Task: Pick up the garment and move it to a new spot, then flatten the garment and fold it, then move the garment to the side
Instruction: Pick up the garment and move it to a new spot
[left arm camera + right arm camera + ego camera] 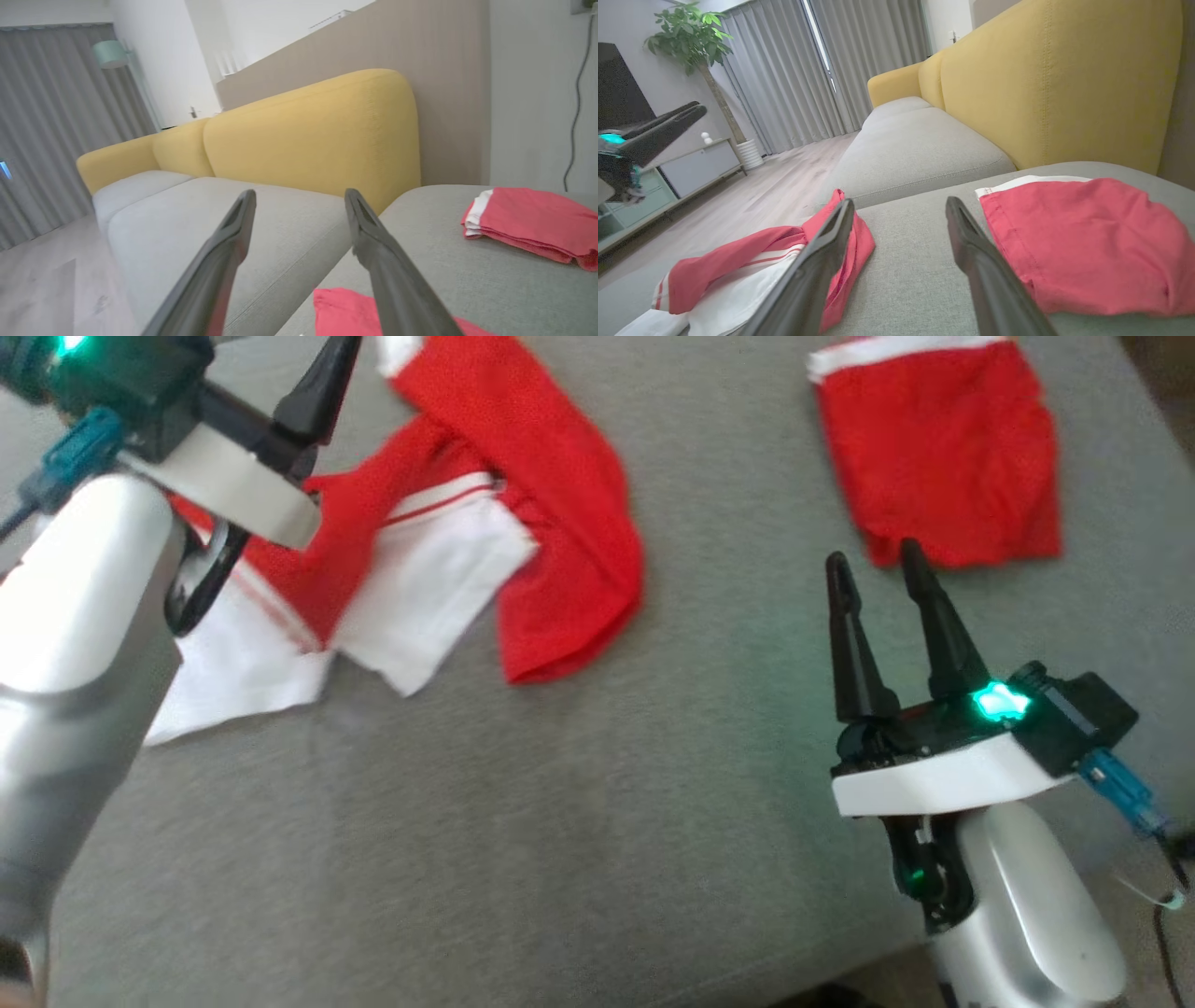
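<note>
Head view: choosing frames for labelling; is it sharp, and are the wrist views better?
Head view: smeared, worst on the crumpled garment and left forearm; green glow behind the right claw. Left wrist view: sharper, sofa back bowed by the wide lens. Right wrist view: clearest, even light.

Past the right jaws a grey sofa seat (pixel 920 140) runs back along a mustard-yellow backrest (pixel 1064 84). Left of those jaws lies pale wood floor (pixel 775 186), with grey full-length curtains (pixel 808 70), a potted plant (pixel 691 42) and a low cabinet (pixel 698 165) beyond. Ahead of the left jaws a beige ribbed wall panel (pixel 420 42) rises behind the backrest; up to their left, a mint lamp shade (pixel 110 53); to their right, a dark wall cable (pixel 578 93).
</note>
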Controlling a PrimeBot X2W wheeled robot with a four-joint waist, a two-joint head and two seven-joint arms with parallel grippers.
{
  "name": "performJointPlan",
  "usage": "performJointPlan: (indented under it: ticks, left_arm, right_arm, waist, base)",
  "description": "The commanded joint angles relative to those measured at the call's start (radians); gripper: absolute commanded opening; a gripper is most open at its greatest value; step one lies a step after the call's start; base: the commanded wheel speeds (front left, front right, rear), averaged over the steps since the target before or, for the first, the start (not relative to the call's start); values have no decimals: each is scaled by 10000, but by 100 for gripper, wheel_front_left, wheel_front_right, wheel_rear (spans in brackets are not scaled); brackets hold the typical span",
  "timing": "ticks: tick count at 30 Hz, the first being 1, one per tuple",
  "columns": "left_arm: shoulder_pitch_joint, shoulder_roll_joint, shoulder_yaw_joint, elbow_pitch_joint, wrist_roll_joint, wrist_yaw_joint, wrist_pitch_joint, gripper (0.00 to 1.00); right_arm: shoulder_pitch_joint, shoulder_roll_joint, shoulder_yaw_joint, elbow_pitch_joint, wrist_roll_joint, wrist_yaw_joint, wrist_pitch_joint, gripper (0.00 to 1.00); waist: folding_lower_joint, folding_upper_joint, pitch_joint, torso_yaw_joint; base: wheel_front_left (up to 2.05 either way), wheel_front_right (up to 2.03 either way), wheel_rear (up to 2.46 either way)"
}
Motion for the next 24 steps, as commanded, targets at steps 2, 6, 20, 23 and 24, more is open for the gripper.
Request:
performJointPlan:
  ticks: [2, 6, 20, 23, 24]
  left_arm:
    - [203, 312, 621, -277, -193, 234, -211, 100]
    - [1265, 337, 1023, -752, -483, 591, -331, 100]
    - [6880, -673, 3499, -3650, -599, 1773, -362, 100]
    - [7861, -1293, 4035, -3963, -322, 1746, -362, 100]
    - [8092, -1496, 4164, -4019, -198, 1676, -362, 100]
  right_arm:
    - [-104, -14, -17, -226, -297, -7, -107, 100]
    - [33, -14, -287, -83, -691, -7, -107, 100]
    - [757, -14, -718, 354, -1376, -7, -107, 100]
    - [899, -14, -725, 397, -1366, -7, -107, 100]
    - [939, -14, -742, 404, -1366, -7, -107, 100]
  waist:
    - [-1, -1, -449, 1009]
    - [-1, -1, -854, 1889]
    - [-1, -1, -1826, 3687]
    - [-1, -1, -1901, 3844]
    - [-1, -1, -1914, 3901]
  base:
    - [0, 0, 0]
    - [0, 0, 0]
    - [0, 0, 0]
    - [0, 0, 0]
    - [0, 0, 0]
